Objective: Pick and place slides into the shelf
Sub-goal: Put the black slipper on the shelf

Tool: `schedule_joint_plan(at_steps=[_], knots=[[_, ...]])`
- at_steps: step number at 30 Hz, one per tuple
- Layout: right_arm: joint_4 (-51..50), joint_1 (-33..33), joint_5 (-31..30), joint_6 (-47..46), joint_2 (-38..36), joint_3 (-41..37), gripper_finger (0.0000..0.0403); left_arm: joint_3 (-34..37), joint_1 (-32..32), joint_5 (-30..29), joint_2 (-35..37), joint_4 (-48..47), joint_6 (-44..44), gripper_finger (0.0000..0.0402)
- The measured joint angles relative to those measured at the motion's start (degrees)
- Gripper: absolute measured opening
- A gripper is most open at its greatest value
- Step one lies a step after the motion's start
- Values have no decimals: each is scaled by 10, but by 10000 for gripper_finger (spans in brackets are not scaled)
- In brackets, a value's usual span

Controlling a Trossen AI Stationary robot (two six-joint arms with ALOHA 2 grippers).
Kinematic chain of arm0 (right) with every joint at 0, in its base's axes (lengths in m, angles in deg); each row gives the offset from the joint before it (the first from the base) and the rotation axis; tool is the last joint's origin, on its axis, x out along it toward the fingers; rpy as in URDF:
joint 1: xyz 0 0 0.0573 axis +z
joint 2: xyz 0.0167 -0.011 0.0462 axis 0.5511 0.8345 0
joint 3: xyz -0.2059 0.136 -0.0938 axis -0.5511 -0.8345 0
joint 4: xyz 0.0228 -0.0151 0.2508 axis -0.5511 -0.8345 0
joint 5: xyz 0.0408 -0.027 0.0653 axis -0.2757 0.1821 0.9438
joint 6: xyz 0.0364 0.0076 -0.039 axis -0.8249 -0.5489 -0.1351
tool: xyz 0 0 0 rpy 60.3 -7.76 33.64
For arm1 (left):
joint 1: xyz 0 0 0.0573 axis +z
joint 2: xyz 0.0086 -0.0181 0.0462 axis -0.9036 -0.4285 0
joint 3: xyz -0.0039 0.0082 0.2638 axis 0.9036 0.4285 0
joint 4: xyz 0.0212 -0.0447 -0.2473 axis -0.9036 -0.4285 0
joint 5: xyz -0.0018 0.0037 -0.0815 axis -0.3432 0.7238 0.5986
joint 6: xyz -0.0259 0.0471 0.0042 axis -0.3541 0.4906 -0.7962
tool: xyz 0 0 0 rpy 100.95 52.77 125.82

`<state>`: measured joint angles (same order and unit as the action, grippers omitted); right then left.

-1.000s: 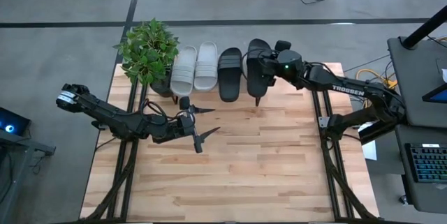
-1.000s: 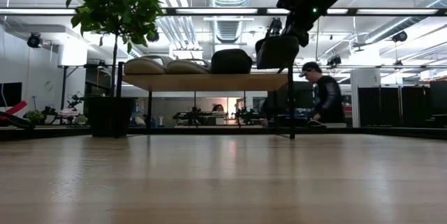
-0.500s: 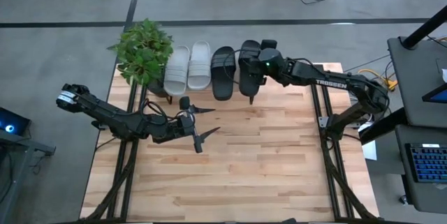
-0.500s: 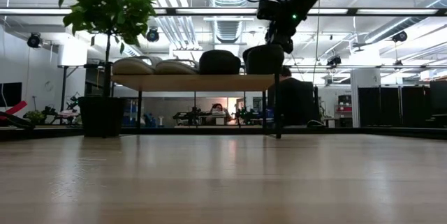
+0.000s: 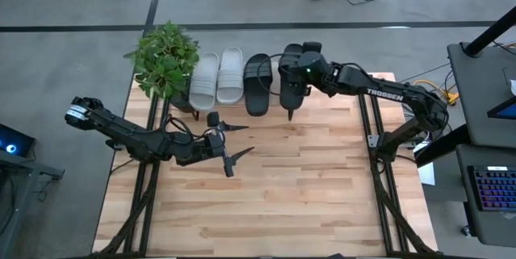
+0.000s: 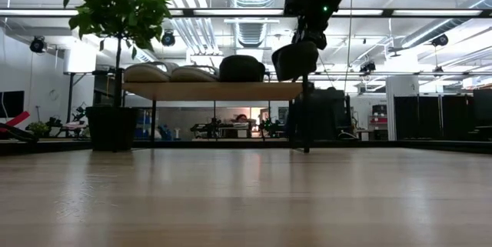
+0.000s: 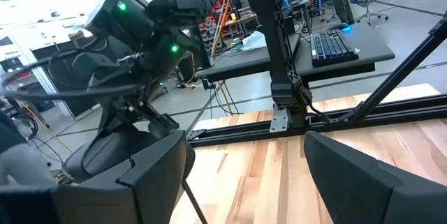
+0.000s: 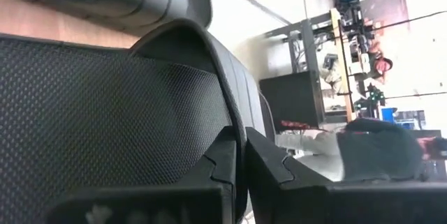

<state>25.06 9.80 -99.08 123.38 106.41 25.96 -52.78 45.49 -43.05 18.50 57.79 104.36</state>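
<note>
High view: right tool [image 5: 292, 89] clamped on black slide [image 5: 290, 69], potted plant [image 5: 166, 57] beside shelf [image 6: 211, 91].

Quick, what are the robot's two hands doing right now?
Left gripper: open, empty, above the table.
Right gripper: shut on a black slide at the shelf.

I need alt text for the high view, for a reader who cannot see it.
The right hand, shut on a black slide, holds it at the shelf beside another black slide and two grey slides; the left hand waits open over the table.
</note>
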Motion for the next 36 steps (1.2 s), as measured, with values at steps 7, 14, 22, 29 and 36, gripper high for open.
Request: schedule_joint_plan(at_steps=[7, 14, 22, 29, 36], knots=[[8, 0, 2, 14, 2, 0, 9, 0, 0, 0, 0, 0, 0, 274], [8, 0, -4, 22, 50, 21, 9, 0, 0, 0, 0, 0, 0, 274], [-8, 0, -6, 19, 99, 76, 9, 0, 0, 0, 0, 0, 0, 274], [-14, -1, 9, 4, 110, 88, 9, 0, 0, 0, 0, 0, 0, 274], [-18, -1, 17, -8, 109, 85, 9, 0, 0, 0, 1, 0, 0, 274]])
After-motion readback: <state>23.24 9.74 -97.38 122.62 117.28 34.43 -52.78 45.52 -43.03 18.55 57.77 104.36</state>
